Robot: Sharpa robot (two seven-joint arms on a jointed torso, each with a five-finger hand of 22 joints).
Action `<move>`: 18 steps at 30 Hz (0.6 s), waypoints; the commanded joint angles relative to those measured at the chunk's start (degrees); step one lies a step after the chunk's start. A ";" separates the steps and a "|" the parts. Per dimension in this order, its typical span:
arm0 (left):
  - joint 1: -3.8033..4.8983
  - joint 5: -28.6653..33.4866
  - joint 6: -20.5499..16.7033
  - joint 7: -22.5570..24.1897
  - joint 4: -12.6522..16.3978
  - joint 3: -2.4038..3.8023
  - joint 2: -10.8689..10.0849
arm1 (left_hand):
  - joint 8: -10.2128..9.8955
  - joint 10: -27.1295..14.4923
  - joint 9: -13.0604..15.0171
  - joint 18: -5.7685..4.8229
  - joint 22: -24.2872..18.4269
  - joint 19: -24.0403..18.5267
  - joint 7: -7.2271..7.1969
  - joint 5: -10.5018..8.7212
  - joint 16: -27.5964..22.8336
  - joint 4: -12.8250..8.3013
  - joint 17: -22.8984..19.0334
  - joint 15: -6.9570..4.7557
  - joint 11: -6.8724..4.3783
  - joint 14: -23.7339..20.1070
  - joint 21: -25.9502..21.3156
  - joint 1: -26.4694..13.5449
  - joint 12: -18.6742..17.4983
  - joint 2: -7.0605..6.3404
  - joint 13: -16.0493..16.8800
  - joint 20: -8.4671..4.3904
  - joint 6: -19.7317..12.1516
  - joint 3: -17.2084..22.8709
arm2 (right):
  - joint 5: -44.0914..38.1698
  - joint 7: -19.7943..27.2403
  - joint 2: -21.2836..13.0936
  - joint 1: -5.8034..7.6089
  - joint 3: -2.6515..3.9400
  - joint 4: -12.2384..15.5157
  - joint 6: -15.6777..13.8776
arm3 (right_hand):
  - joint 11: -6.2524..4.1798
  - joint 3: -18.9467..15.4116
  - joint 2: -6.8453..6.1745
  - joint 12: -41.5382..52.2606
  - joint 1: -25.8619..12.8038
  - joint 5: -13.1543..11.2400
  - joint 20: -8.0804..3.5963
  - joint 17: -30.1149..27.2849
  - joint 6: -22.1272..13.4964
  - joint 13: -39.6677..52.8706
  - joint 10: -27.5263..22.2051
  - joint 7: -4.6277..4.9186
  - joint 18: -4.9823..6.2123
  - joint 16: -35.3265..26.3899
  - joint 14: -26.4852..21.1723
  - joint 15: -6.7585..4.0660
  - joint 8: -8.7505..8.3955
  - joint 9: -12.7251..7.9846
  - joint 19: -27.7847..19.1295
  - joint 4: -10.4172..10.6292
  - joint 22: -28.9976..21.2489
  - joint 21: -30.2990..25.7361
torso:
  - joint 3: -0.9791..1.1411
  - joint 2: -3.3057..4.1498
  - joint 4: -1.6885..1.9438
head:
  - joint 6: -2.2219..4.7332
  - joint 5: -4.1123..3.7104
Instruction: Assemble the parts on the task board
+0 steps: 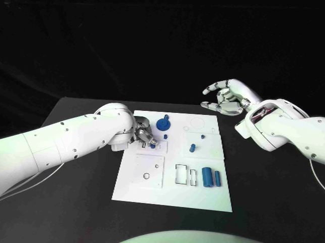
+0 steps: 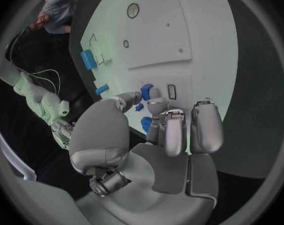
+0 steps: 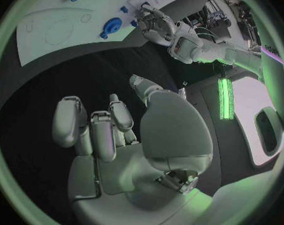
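The black table (image 1: pixel 75 202) carries the white task board (image 1: pixel 173 190) at its middle, with dark space all around. The left hand (image 1: pixel 144 134) works low over the board's left half, its fingers (image 2: pixel 173 135) drawn close around a small blue part (image 2: pixel 146 91) beside a rectangular slot (image 2: pixel 172 91); whether it actually holds the part I cannot tell. To do this step well, it should line the part up squarely over the slot and press straight down without tilting. The right hand (image 1: pixel 228 97) hangs off the board's far right corner, fingers apart and loosely curled, holding nothing. A round blue part (image 1: pixel 162 124) sits near the left hand; two blue cylinders (image 1: pixel 211 177) lie toward the near edge.
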 commanded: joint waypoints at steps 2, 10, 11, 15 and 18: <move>-0.17 -0.18 0.20 -0.06 0.03 0.06 -0.03 | -0.25 0.45 -0.04 -0.47 0.08 0.22 0.18 -0.40 0.42 0.36 10.82 -0.29 0.07 5.06 -0.16 -0.34 0.22 0.19 -0.04 -0.30 0.30 -1.00 | -0.08 0.57 0.00 -0.04 0.00 -0.02 -0.05 | 0.06 0.01 0.12 -0.20 -0.63 -0.04 0.04 1.47 0.21 -0.03 -0.35 -0.15 0.97 -0.16 2.66 -0.16 0.35 -0.09 -0.36 0.29 -0.08 -0.18 | -0.02 0.03 -0.03 | -0.03 -0.06; -0.24 -0.08 -1.23 0.01 0.28 0.28 -0.43 | 0.01 2.30 0.12 -0.45 0.02 0.22 0.01 -0.39 0.34 1.66 10.57 -0.41 -0.07 4.99 -0.25 0.38 3.95 0.30 6.45 -0.47 0.75 -3.41 | -0.02 0.64 -0.02 -0.10 0.00 -0.11 -0.11 | 0.06 -0.04 0.09 -0.30 -0.69 -0.09 0.04 1.34 0.20 -0.15 -0.44 -0.15 1.00 -0.21 2.63 -0.16 0.36 -0.10 -0.43 0.36 -0.18 -0.29 | -0.03 -0.01 0.04 | 0.06 -0.14; -0.24 -0.04 -1.37 0.03 0.36 0.30 -0.49 | 0.00 2.27 0.12 -0.46 0.07 0.24 0.02 -0.40 0.33 1.89 10.56 -0.41 -0.05 4.99 -0.24 0.38 4.01 0.28 6.53 -0.46 0.75 -3.71 | -0.01 0.64 -0.03 -0.11 0.00 -0.13 -0.11 | 0.06 -0.04 0.09 -0.30 -0.69 -0.09 0.04 1.34 0.20 -0.15 -0.44 -0.15 1.00 -0.21 2.63 -0.16 0.36 -0.10 -0.43 0.36 -0.18 -0.29 | -0.02 -0.02 0.02 | 0.05 -0.14; -0.28 0.22 -1.84 0.06 0.84 0.41 -0.80 | -0.10 1.94 0.12 -0.47 0.09 0.25 0.10 -0.83 0.33 3.03 10.56 -0.34 0.03 4.99 -0.28 0.38 4.07 -0.10 6.50 -0.46 0.66 -5.72 | 0.01 0.67 -0.03 -0.16 0.00 -0.18 -0.11 | 0.06 -0.09 0.07 -0.31 -0.74 -0.15 0.03 1.30 0.18 -0.16 -0.44 -0.15 1.01 -0.24 2.63 -0.16 0.36 -0.11 -0.46 0.43 -0.22 -0.34 | -0.07 0.02 0.01 | 0.12 -0.27; -0.29 0.35 -2.19 0.08 1.28 0.67 -1.10 | -0.21 1.73 0.09 -0.46 0.07 0.24 0.18 -1.82 0.33 3.35 10.54 -0.28 0.10 4.98 -0.30 0.11 4.04 -0.19 6.40 -0.46 0.58 -6.80 | 0.03 0.68 -0.04 -0.20 0.00 -0.24 -0.13 | 0.06 -0.09 0.07 -0.31 -0.74 -0.15 0.03 1.30 0.18 -0.16 -0.44 -0.15 1.01 -0.24 2.63 -0.16 0.36 -0.11 -0.46 0.43 -0.22 -0.34 | -0.08 0.03 -0.05 | 0.11 -0.30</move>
